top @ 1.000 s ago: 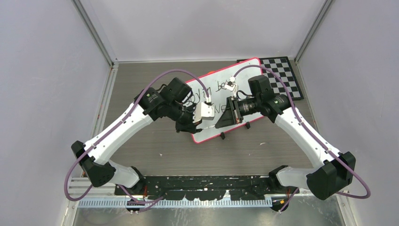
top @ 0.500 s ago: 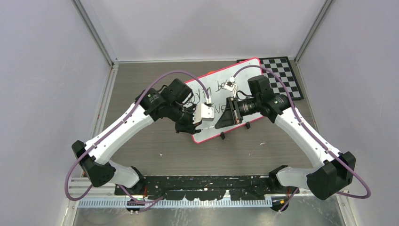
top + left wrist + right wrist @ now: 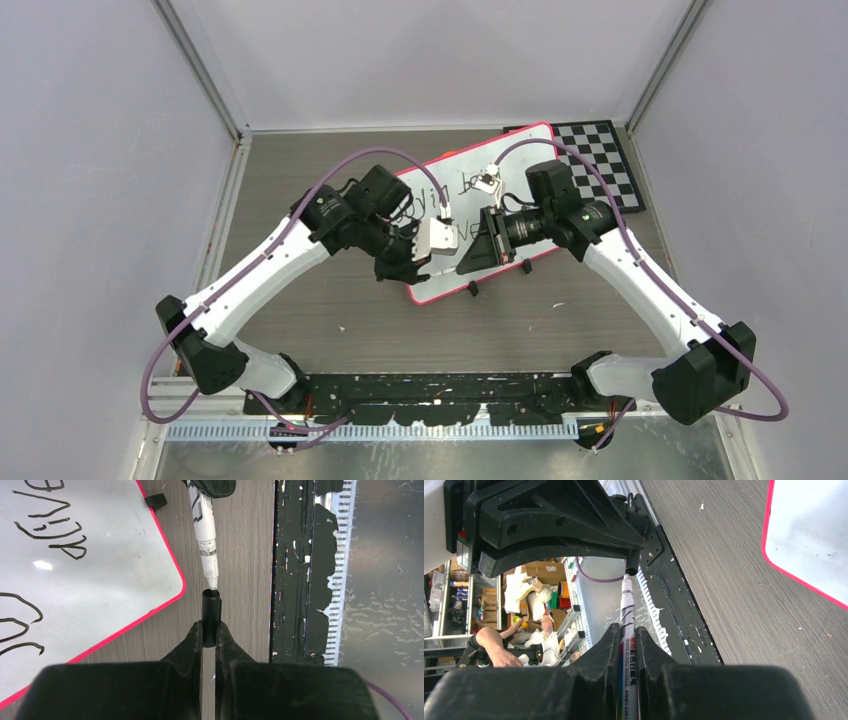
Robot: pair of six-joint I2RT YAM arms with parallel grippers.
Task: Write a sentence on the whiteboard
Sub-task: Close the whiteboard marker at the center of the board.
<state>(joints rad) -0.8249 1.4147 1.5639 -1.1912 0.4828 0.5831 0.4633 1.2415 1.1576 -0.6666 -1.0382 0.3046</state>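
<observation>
My left end effector (image 3: 210, 628) pinches a black cap (image 3: 210, 605) just beside the whiteboard's (image 3: 115, 575) corner. My right end effector (image 3: 628, 631) clamps the marker (image 3: 628, 605), its tip at the cap's mouth. The whiteboard lies flat on the worktop (image 3: 300, 170). My arms hide part of the sentence (image 3: 52, 537).

sentence (image 3: 462, 184): half under my arms (image 3: 285, 250)
marker (image 3: 627, 600): rear lost inside my right pincer (image 3: 628, 630)
cap (image 3: 210, 605): base buried in my left pincer (image 3: 210, 630)
</observation>
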